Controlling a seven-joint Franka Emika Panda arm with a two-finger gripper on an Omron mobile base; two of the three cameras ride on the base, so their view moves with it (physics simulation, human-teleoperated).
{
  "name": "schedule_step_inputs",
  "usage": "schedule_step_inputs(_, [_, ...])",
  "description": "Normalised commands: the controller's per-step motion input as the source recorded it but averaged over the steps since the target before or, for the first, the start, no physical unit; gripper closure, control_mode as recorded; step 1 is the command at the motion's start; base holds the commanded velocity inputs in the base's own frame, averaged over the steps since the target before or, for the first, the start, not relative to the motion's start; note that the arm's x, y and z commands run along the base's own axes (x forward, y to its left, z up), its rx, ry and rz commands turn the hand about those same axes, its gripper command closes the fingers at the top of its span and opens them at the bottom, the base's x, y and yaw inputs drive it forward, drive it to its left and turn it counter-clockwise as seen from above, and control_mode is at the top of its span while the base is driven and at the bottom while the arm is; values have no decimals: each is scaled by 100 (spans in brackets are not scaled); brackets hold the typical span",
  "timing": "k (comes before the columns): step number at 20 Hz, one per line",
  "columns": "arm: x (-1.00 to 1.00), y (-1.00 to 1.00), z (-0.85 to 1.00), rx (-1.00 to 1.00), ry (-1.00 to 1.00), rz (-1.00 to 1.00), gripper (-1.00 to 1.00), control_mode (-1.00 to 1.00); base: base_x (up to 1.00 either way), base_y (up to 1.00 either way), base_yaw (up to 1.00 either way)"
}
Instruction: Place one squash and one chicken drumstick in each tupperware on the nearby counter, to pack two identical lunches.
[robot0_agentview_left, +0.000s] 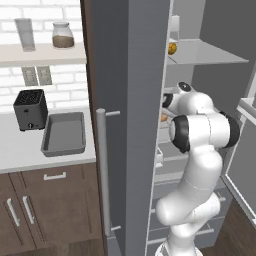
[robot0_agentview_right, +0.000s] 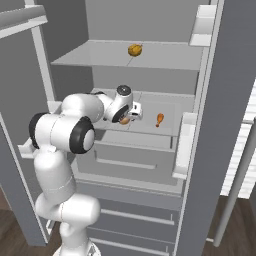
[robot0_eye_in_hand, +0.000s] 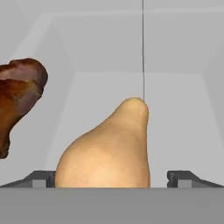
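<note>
While your gripper (robot0_eye_in_hand: 112, 177) stands wide open inside the fridge (robot0_agentview_right: 150, 55), you have a tan pear-shaped squash (robot0_eye_in_hand: 107, 151) right between its fingertips (robot0_eye_in_hand: 41, 178), one tip on either side of the wide base and neither visibly pressing on it. Nothing is held. You can see that squash on the middle shelf (robot0_agentview_right: 165, 127), narrow end pointing toward the back wall. Just beside it in the hand view, at the left edge, lies a brown drumstick (robot0_eye_in_hand: 17, 94), apart from the squash. From the right base view you will find a drumstick (robot0_agentview_right: 159, 119) on that same shelf, toward its right side, near the door bins. Higher up, a second squash (robot0_agentview_right: 134, 49), rounder and orange-yellow, sits on the top shelf (robot0_agentview_right: 165, 57), about mid-width.

Over on the counter (robot0_agentview_left: 20, 150), outside the fridge door (robot0_agentview_left: 130, 125), you have one grey tupperware (robot0_agentview_left: 64, 133), with nothing in it, near the counter's right edge. A black toaster (robot0_agentview_left: 30, 109) stands just beside its left rim.
</note>
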Motion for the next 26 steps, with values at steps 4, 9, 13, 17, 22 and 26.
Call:
schedule_step_inputs(4, [16,0,-18,0,0,1,-100,-100,0,0,0])
schedule_step_inputs(9, [1,1,-41,0,4,0,100,-100,0,0,0])
schedule_step_inputs(13, [-5,0,-32,0,2,0,100,-100,0,0,0])
schedule_step_inputs(17, [-71,-32,-16,0,0,-7,100,-100,0,0,0])
schedule_step_inputs(22, [-100,-44,-3,0,-11,-5,100,-100,0,0,0])
schedule_step_inputs(26, [-100,18,49,-7,-18,16,100,-100,0,0,0])
